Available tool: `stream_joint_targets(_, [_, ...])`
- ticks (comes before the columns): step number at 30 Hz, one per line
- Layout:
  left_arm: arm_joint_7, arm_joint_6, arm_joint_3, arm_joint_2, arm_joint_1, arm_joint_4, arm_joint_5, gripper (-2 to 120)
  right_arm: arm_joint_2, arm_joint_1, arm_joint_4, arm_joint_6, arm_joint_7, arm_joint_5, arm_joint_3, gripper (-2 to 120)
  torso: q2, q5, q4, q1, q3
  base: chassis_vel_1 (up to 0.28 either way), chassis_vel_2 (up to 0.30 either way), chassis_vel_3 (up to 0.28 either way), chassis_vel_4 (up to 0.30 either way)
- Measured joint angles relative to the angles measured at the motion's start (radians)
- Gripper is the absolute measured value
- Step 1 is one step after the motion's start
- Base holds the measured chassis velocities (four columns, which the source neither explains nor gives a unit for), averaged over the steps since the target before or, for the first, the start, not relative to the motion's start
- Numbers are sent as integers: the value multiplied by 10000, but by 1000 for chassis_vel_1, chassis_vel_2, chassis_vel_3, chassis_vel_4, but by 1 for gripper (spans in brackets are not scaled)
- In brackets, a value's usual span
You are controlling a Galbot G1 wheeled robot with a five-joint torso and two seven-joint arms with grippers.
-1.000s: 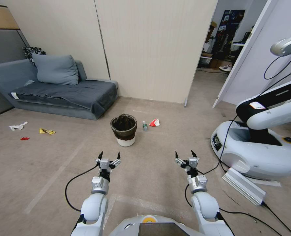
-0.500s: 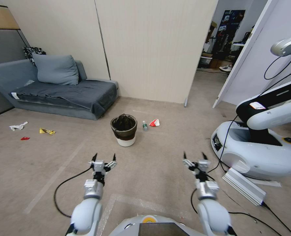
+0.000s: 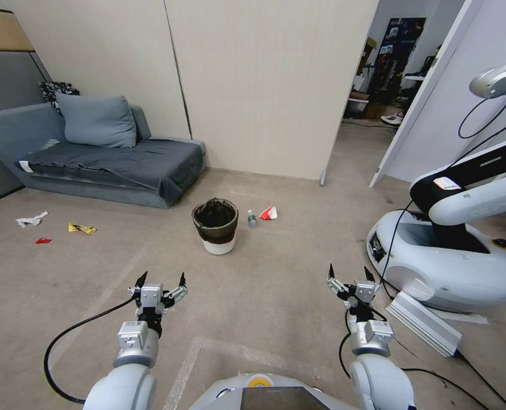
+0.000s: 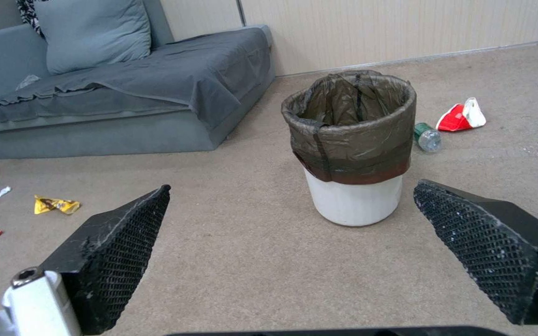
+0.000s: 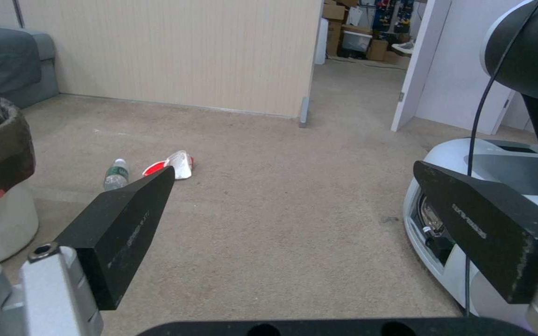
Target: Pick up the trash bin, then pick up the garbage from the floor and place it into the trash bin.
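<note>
Open carpet (image 3: 264, 273) lies between your two spread-fingered grippers, left (image 3: 161, 279) and right (image 3: 352, 272), and the bin (image 3: 215, 225), with nothing in that lane. Just beside the bin on its right sit a small bottle (image 3: 252, 218) and a red-and-white wrapper (image 3: 269, 213), with bare floor around them, while the sofa (image 3: 105, 162) closes off the far left behind a tissue (image 3: 31, 219), yellow wrapper (image 3: 81, 228) and red scrap (image 3: 43, 240). On your right, another robot's white base (image 3: 441, 256), its cables (image 3: 395, 239) and a ribbed metal bar (image 3: 424, 323) crowd the floor near your right gripper.
</note>
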Motion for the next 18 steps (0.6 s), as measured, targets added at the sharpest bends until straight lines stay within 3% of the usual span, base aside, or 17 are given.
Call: stream_joint_targets(18, [62,-40,54,-41,-29,8,75,100,-11,56,-55,-47,-3,-7,7,100,0,1,1,0,-1,-9,9,7,-9])
